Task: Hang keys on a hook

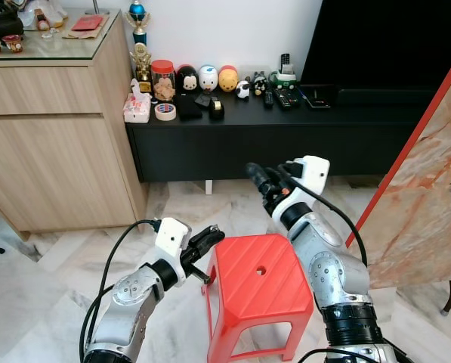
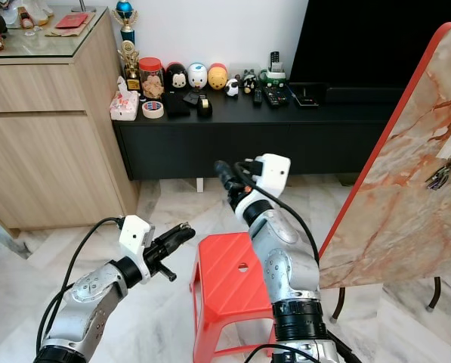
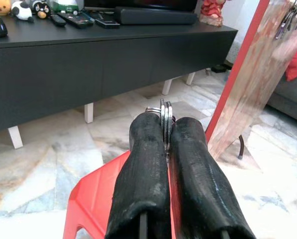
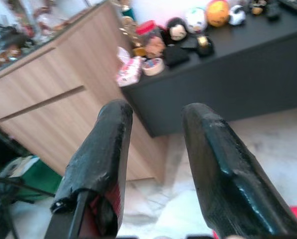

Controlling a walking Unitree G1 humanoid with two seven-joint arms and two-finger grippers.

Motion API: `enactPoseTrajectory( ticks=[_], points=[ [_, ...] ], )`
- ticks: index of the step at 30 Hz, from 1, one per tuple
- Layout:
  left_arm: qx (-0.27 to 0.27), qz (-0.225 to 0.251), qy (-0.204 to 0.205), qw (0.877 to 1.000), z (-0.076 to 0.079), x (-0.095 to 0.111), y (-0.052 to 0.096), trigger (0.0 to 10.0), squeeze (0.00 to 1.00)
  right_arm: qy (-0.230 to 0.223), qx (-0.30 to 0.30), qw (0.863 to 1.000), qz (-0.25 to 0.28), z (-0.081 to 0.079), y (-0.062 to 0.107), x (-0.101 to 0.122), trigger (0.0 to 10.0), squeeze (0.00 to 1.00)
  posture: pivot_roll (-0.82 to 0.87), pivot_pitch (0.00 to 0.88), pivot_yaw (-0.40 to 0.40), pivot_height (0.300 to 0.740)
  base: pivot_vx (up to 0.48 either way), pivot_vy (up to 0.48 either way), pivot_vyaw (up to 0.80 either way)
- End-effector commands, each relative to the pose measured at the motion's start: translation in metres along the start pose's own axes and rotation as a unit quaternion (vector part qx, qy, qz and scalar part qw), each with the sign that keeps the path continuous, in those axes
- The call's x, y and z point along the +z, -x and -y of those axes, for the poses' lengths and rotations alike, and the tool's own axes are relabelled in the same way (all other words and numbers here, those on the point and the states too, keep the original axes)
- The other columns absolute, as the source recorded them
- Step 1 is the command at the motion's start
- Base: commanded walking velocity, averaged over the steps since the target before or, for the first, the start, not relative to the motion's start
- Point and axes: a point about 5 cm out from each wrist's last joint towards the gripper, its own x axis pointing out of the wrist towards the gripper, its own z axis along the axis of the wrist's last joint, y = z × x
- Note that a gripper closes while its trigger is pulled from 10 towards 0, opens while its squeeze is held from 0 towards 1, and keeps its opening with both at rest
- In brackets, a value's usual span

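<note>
The left gripper [image 3: 165,144] is pinched shut on a key ring [image 3: 164,112], whose thin metal loops stand up between the two black fingertips in the left wrist view. Well below and beyond this claw sits the red plastic stool [image 1: 259,283], its near edge clear of the fingers. Farther out ahead of the claw runs the low black TV cabinet [image 1: 285,132], and off to its right side leans a marble-patterned board with a red edge [image 2: 406,189].

High on that board, well apart from the claw, a bunch of keys [image 2: 443,174] already hangs, seemingly from a hook I cannot make out clearly.

My reading is that the carry step is in hand: the ring is gripped but not yet brought to the board. The next move calls for swinging the left arm rightward and upward across the stool, or stepping closer, then presenting the ring's opening to a hook.

The left arm is bent low, forearm reaching forward and inward well above stool height. The right gripper [image 1: 267,181] is raised above the stool's far side, its fingers parted and empty, pointing toward the cabinet.
</note>
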Motion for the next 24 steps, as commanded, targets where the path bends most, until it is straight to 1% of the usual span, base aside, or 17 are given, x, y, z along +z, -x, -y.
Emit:
enactPoseTrajectory(
  ticks=[1, 3, 4, 8, 10, 11, 13, 14, 15, 16, 18, 19, 20, 21, 22, 23, 24],
  points=[
    [0.003, -0.015, 0.003, 1.0, -0.001, -0.006, 0.002, 10.0, 0.0, 0.017, -0.021, 1.0, -0.012, 0.008, 0.0, -0.005, 10.0, 0.0, 0.13, 0.023, -0.085, 0.74, 0.0, 0.0, 0.0],
    [0.004, -0.017, 0.003, 1.0, -0.002, -0.007, 0.003, 10.0, 0.0, 0.044, -0.052, 0.997, -0.041, 0.02, 0.002, -0.021, 10.0, 0.0, 0.13, 0.023, -0.085, 0.74, 0.0, 0.0, 0.0],
    [0.004, -0.017, 0.003, 1.0, -0.002, -0.007, 0.003, 10.0, 0.0, 0.044, -0.052, 0.997, -0.041, 0.02, 0.002, -0.021, 10.0, 0.0, 0.13, 0.023, -0.085, 0.74, 0.0, 0.0, 0.0],
    [0.015, -0.029, 0.004, 0.999, -0.006, -0.012, 0.005, 10.0, 0.0, 0.063, -0.085, 0.992, -0.075, 0.037, 0.008, -0.044, 10.0, 0.0, 0.13, 0.023, -0.086, 0.74, 0.0, 0.0, 0.0],
    [0.048, -0.054, 0.002, 0.997, -0.015, -0.025, 0.011, 10.0, 0.0, 0.08, -0.106, 0.985, -0.111, 0.051, 0.014, -0.064, 10.0, 0.0, 0.13, 0.016, -0.086, 0.74, 0.0, 0.0, 0.0],
    [0.048, -0.054, 0.002, 0.997, -0.015, -0.025, 0.011, 10.0, 0.0, 0.08, -0.106, 0.985, -0.111, 0.051, 0.014, -0.064, 10.0, 0.0, 0.13, 0.016, -0.086, 0.74, 0.0, 0.0, 0.0],
    [0.083, -0.081, 0.005, 0.993, -0.024, -0.037, 0.016, 10.0, 0.0, 0.074, -0.121, 0.981, -0.136, 0.06, 0.019, -0.078, 10.0, 0.0, 0.13, 0.014, -0.086, 0.74, 0.0, 0.0, 0.0],
    [0.105, -0.102, 0.001, 0.989, -0.029, -0.046, 0.022, 10.0, 0.0, 0.086, -0.134, 0.975, -0.157, 0.067, 0.024, -0.089, 10.0, 0.0, 0.13, 0.014, -0.086, 0.74, 0.0, 0.0, 0.0],
    [0.119, -0.124, 0.007, 0.985, -0.032, -0.056, 0.027, 10.0, 0.0, 0.085, -0.142, 0.971, -0.174, 0.071, 0.029, -0.098, 10.0, 0.0, 0.13, 0.011, -0.087, 0.74, 0.0, 0.0, 0.0],
    [0.127, -0.138, 0.011, 0.982, -0.034, -0.062, 0.03, 10.0, 0.0, 0.084, -0.148, 0.968, -0.185, 0.074, 0.032, -0.104, 10.0, 0.0, 0.13, 0.011, -0.087, 0.74, 0.0, 0.0, 0.0],
    [0.141, -0.169, 0.002, 0.975, -0.037, -0.073, 0.038, 10.0, 0.0, 0.089, -0.156, 0.961, -0.21, 0.079, 0.038, -0.116, 10.0, 0.0, 0.13, 0.011, -0.087, 0.74, 0.0, 0.0, 0.0],
    [0.145, -0.189, 0.01, 0.971, -0.036, -0.082, 0.044, 10.0, 0.0, 0.102, -0.165, 0.953, -0.232, 0.083, 0.044, -0.124, 10.0, 0.0, 0.13, 0.005, -0.088, 0.74, 0.0, 0.0, 0.0],
    [0.157, -0.22, 0.004, 0.963, -0.037, -0.093, 0.051, 10.0, 0.0, 0.112, -0.173, 0.944, -0.256, 0.088, 0.052, -0.135, 10.0, 0.0, 0.12, 0.0, -0.085, 0.74, 0.0, 0.0, 0.0],
    [0.163, -0.238, 0.005, 0.958, -0.037, -0.101, 0.058, 10.0, 0.0, 0.122, -0.181, 0.936, -0.278, 0.091, 0.06, -0.144, 10.0, 0.0, 0.12, 0.0, -0.085, 0.74, 0.0, 0.0, 0.0],
    [0.171, -0.252, 0.01, 0.953, -0.037, -0.108, 0.063, 10.0, 0.0, 0.124, -0.189, 0.929, -0.293, 0.095, 0.067, -0.152, 10.0, 0.0, 0.12, 0.0, -0.084, 0.74, 0.0, 0.0, 0.0],
    [0.195, -0.276, 0.022, 0.941, -0.038, -0.118, 0.074, 10.0, 0.0, 0.12, -0.202, 0.918, -0.318, 0.099, 0.081, -0.165, 10.0, 0.0, 0.13, 0.0, -0.085, 0.74, 0.0, 0.0, 0.0],
    [0.203, -0.283, 0.025, 0.937, -0.038, -0.121, 0.077, 10.0, 0.0, 0.12, -0.206, 0.915, -0.325, 0.1, 0.084, -0.168, 10.0, 0.0, 0.13, 0.0, -0.085, 0.74, 0.0, 0.0, 0.0]
  ],
)
